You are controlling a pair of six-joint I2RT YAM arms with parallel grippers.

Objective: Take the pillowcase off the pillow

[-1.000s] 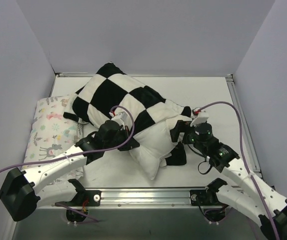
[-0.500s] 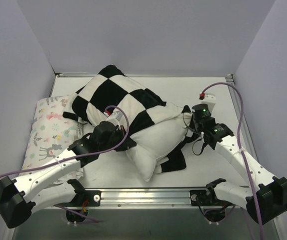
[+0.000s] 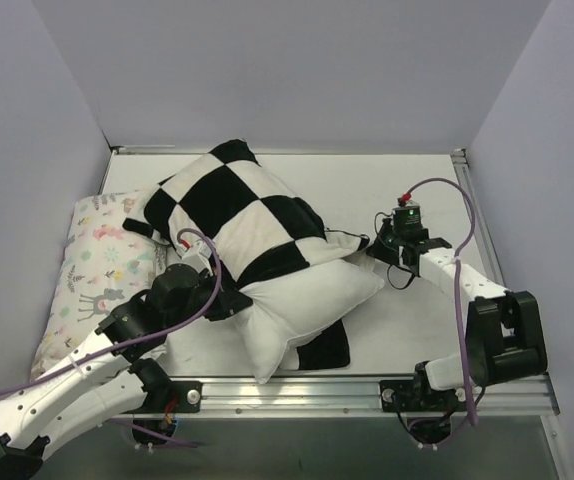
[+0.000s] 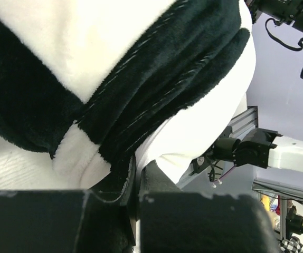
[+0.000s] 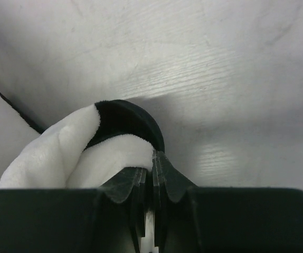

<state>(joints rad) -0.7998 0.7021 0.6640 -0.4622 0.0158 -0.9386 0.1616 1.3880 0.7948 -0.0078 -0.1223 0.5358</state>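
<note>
Your left jaws are pressed fully together on what looks like the black hem of the pillowcase, right at its mouth. The pale animal-print pillow lies just outboard of them on the left and is no part of the job. Between the two sets of jaws lies the work. The checked cover is plush and slack, and it clothes the half of the pillow beyond the jaws. The plain white near half bulges out bare on the near side of them, with one checked flap trapped under it against the worktop. I judge you are midway through the peel, with the cover gripped at both sides of its opening and the pillow about half out. Your right jaws are likewise closed hard, pinching a corner of the cover where a white fold and a black fold bunch together just ahead of the tips. That corner lies low over bare worktop. Next you will want to draw both grips away from the bare end together, so the cover slides off. Watch that the plush does not slip from the right pinch, and that the pillow does not simply ride along.
</note>
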